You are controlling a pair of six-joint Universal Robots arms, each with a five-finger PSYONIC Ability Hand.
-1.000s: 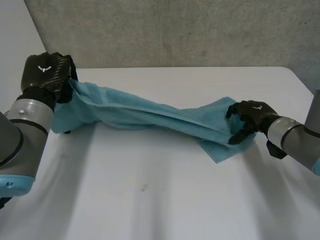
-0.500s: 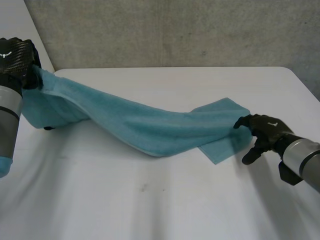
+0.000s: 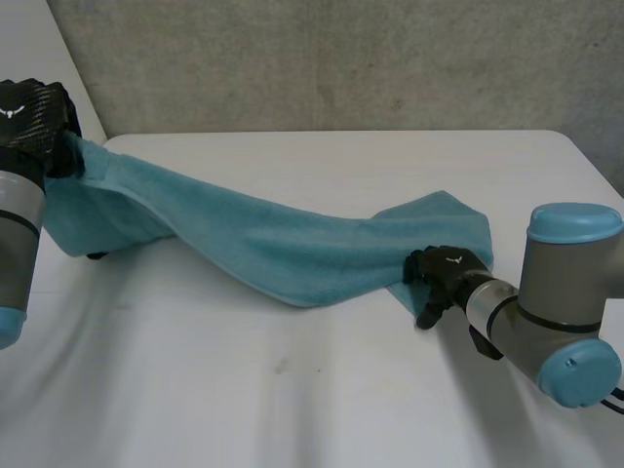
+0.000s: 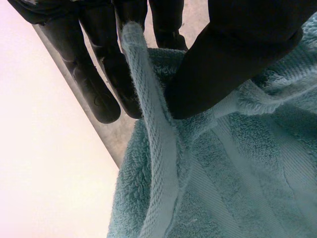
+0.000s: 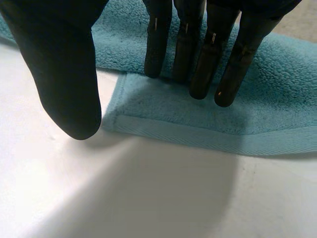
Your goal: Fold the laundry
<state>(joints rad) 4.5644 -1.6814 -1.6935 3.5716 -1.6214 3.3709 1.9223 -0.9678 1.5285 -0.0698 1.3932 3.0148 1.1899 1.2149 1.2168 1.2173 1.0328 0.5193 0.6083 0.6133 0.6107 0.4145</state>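
Note:
A light-blue towel lies stretched across the white table, twisted along its length. Its left end is lifted off the table, and my left hand is shut on that end. In the left wrist view the thumb presses the towel's hem against the fingers. My right hand sits at the towel's right end, by the near corner. In the right wrist view its fingers hang straight over the corner of the towel, with the thumb spread apart over bare table. It grips nothing.
A grey wall runs behind the table's far edge. The right arm's elbow, with its light-blue caps, stands over the table's right side. Bare white tabletop lies in front of the towel.
My left hand pulled the towel's end left and up, stretching it out, then held still. My right hand drew back right, then came in to the near right corner.

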